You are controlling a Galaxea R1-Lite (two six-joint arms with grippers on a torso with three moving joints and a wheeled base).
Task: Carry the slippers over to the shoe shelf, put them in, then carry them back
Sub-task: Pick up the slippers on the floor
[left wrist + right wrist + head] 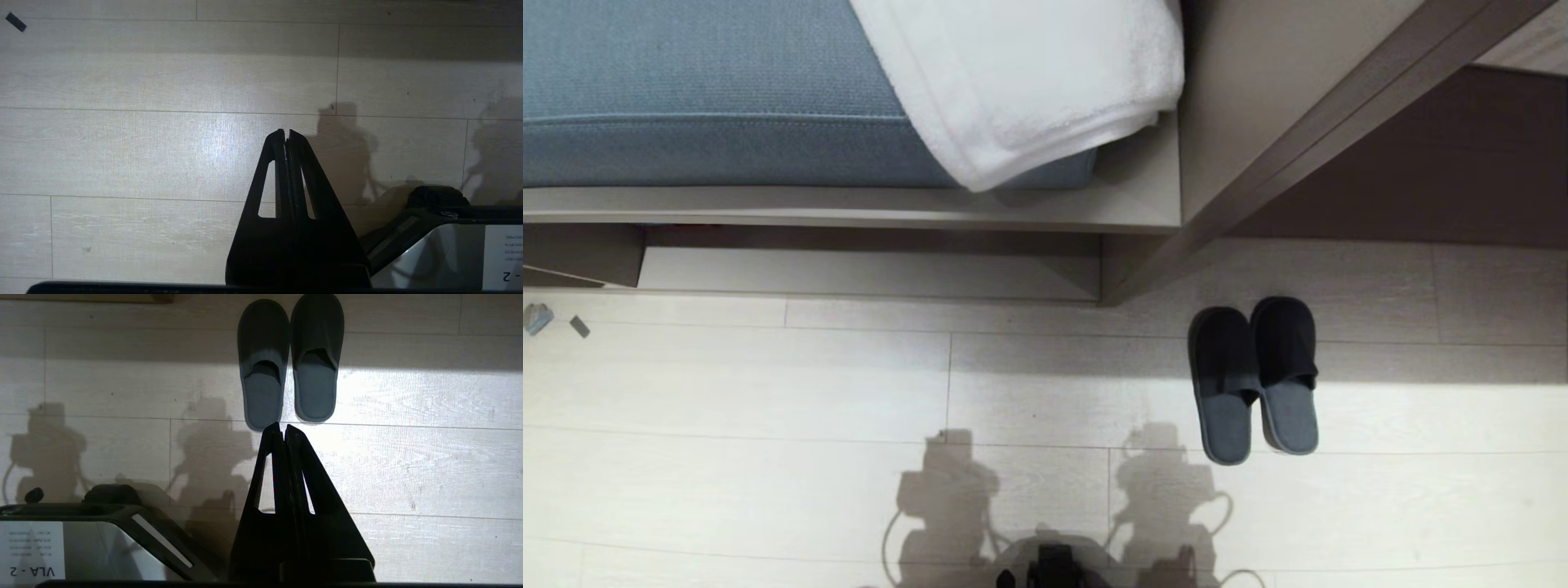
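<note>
The slippers (1225,384), a dark grey-blue pair, lie side by side on the pale wood floor at the right, toes toward the furniture. The shoe shelf (866,273) is the low, wide cubby under the bench, left of the slippers, and its pale bottom board is bare. In the right wrist view the slippers (263,363) lie just beyond my right gripper (284,426), which hangs shut and empty above the floor, apart from them. My left gripper (285,131) is also shut and empty, over bare floor. Neither gripper shows in the head view.
A blue cushion (686,90) with a white towel (1029,82) draped on it tops the bench. A taupe desk panel (1258,98) rises behind the slippers, with a dark recess to its right. Small scraps (538,318) lie on the floor at far left. My base (1054,567) shows at the bottom edge.
</note>
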